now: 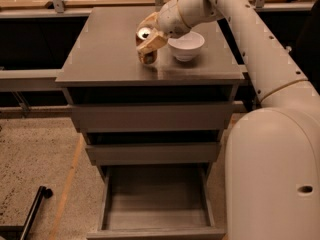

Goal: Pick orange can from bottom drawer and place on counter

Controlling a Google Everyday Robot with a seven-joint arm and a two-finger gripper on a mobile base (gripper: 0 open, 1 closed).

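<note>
The orange can [146, 55] stands upright on the grey counter [107, 49], just left of a white bowl, its silver top showing. My gripper [149, 39] is opening on the can, its pale fingers [150, 43] around the can's upper part, with the white arm reaching in from the upper right. The bottom drawer [157, 200] is pulled open below and holds nothing I can see.
A white bowl [186, 45] sits on the counter right of the can. Two shallower grey drawers [152, 116] are above the open one, slightly stepped out. My white base [272, 174] fills the lower right. A black bar [31, 211] lies on the speckled floor at lower left.
</note>
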